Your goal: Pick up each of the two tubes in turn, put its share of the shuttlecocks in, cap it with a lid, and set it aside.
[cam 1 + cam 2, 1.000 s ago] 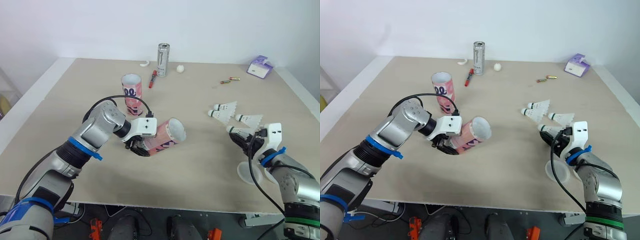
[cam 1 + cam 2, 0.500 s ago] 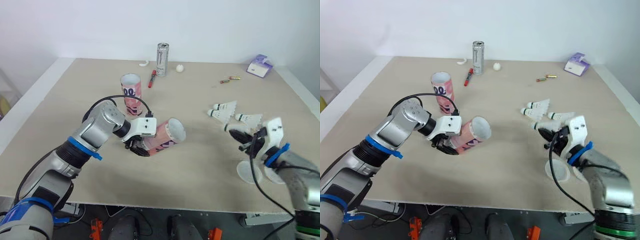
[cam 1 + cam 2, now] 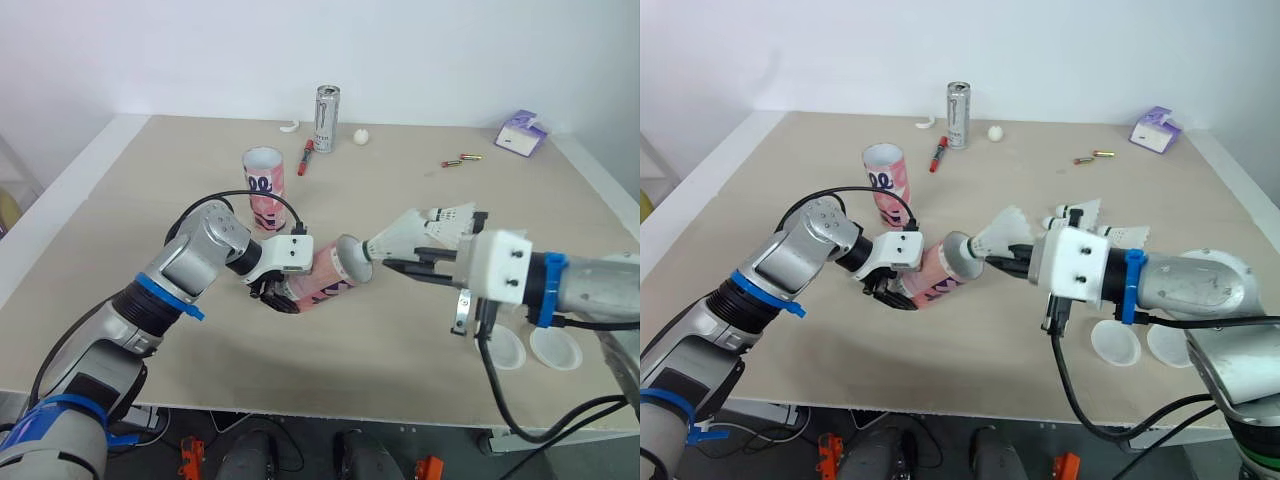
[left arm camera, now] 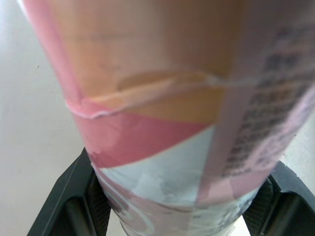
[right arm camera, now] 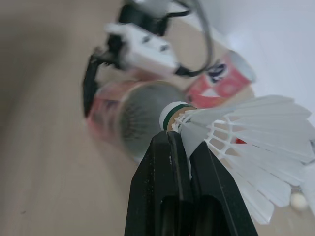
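around the middle of the desk, the right gripper (image 5: 181, 143) is closed on a shuttlecock (image 3: 405, 233) at the skirt's base, just behind the cork. the cork sits at the mouth of the tilted tube (image 3: 325, 275), which the left gripper (image 3: 278, 293) clamps around its lower body. the shuttlecock looks feather-light and easily crushed, so a hold near the cork seems wise; the tube looks light but stiff. the other tube (image 3: 263, 185) stands upright toward the far left; two lids (image 3: 505, 345) lie by the front right corner.

Holds a tilted pink tube (image 3: 938, 270) in the left gripper (image 3: 892, 289) and a shuttlecock (image 3: 1001, 232) in the right gripper (image 3: 1008, 264), cork at the tube's open mouth.
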Robot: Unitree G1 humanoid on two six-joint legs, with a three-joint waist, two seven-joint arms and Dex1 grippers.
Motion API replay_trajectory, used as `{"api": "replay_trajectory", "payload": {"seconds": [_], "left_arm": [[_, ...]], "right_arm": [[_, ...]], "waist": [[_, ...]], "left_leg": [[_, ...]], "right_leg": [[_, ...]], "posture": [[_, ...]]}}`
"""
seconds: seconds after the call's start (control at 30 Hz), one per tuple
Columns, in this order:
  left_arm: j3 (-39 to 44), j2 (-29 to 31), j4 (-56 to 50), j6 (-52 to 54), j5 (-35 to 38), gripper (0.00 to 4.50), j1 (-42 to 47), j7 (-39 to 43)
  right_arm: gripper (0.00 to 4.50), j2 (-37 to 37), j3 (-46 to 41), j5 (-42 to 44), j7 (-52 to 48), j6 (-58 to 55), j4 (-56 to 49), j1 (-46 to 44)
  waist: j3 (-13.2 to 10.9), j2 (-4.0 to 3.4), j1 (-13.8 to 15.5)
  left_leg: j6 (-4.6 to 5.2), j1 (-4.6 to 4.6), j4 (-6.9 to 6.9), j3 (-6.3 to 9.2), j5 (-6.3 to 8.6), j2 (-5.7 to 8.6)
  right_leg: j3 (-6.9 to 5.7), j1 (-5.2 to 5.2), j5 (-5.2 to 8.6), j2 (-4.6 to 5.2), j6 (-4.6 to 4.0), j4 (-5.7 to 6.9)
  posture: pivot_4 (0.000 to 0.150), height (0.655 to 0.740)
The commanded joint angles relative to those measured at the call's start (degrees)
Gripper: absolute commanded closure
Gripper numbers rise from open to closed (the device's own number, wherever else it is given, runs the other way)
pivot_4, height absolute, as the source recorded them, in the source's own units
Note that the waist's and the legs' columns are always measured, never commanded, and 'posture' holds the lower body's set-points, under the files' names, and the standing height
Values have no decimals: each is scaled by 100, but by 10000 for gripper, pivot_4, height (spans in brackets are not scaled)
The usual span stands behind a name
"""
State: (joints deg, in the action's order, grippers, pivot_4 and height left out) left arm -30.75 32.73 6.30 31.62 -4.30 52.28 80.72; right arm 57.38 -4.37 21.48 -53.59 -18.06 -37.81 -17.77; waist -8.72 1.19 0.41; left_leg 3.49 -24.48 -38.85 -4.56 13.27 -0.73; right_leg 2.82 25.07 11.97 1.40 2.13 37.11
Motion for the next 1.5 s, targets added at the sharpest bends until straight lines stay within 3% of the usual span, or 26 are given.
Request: {"api": "replay_trajectory", "payload": {"seconds": [0.03,0.2,0.3,0.53,0.6,0.73,0.87,0.93,1.0,1.03,1.07,1.17,1.27,1.3,1.5], "left_arm": [[-74,9,29,54,-23,15471,-13,34],[-72,8,-28,102,-17,15471,-44,8],[-71,9,-68,141,-10,15471,-66,-10],[-71,13,-85,165,7,15471,-78,-38],[-77,9,-78,158,3,15471,-76,-44],[-100,-6,-33,91,-16,15471,-44,-39],[-131,-38,44,-9,-44,15471,8,-16],[-143,-56,76,-28,-55,15471,29,-5],[-153,-69,91,-40,-67,15471,45,9],[-155,-76,86,-37,-70,15471,50,17],[-154,-81,81,-31,-72,15471,55,26],[-154,-86,91,-33,-79,15471,73,53],[-156,-79,123,-48,-87,15471,98,78],[-155,-81,142,-59,-92,15471,109,84],[-146,-138,266,-119,-101,15471,178,79]], "right_arm": [[44069,20,53,-284,-133,399,177,-159],[44069,-100,355,-452,-277,611,381,-453],[36230,-188,604,-462,-413,594,453,-747],[6479,-255,436,-18,-487,29,318,-938],[881,-299,222,331,-379,-353,305,-955],[881,-333,-321,1157,-155,-1259,696,-1157],[881,-300,-383,1315,-160,-1670,1362,-1461],[4629,-289,-265,1206,-196,-1696,1595,-1576],[10325,-184,-55,1079,-411,-1640,1672,-1632],[15415,-161,108,999,-492,-1649,1681,-1716],[16875,-154,254,955,-582,-1656,1679,-1801],[32824,-168,687,797,-867,-1640,1650,-2079],[42734,-239,1051,740,-1088,-1755,1603,-2372],[44367,-272,1204,656,-1164,-1744,1615,-2488],[44367,-741,2291,-160,-1473,-1546,2061,-3183]], "waist": [[0,0,0],[0,0,-1],[0,0,0],[0,1,2],[0,1,3],[0,1,2],[0,1,3],[0,1,4],[1,0,4],[1,0,4],[1,0,2],[1,-1,3],[1,-1,1],[1,-1,1],[1,-1,4]], "left_leg": [[0,0,0,0,0,0],[0,3,-1,2,0,-2],[0,3,-1,4,0,-3],[0,2,-1,2,0,-2],[0,2,-1,3,0,-3],[0,2,-1,3,0,-3],[0,3,-1,2,-1,-3],[0,3,-1,2,0,-3],[0,2,-1,1,-1,-2],[1,1,-1,1,0,-2],[0,1,-1,1,0,-2],[0,0,-1,1,0,-2],[1,-1,-1,0,0,-2],[1,-2,-1,-3,0,-2],[0,-5,-1,0,-1,-3]], "right_leg": [[0,0,-1,0,0,0],[-3,1,-3,-4,-2,2],[-4,0,-3,-5,-4,3],[-3,-1,-3,-1,-4,3],[-3,-1,-3,-1,-4,3],[-3,-1,-5,1,-8,3],[-6,-2,-8,4,-10,2],[-5,-2,-8,4,-11,2],[-5,-1,-8,4,-11,2],[-4,0,-8,3,-11,2],[-4,0,-8,3,-11,3],[-5,4,-7,1,-10,4],[-5,5,-7,2,-9,3],[-4,6,-8,4,-9,3],[-7,11,-8,2,-11,5]], "posture": [[1500,7400],[1500,7400],[1500,7400],[1500,7400],[1500,7400],[1500,7400],[1500,7400],[1500,7400],[1500,7400],[1500,7400],[1500,7400],[1500,7400],[1500,7400],[1500,7400],[1500,7400]]}}
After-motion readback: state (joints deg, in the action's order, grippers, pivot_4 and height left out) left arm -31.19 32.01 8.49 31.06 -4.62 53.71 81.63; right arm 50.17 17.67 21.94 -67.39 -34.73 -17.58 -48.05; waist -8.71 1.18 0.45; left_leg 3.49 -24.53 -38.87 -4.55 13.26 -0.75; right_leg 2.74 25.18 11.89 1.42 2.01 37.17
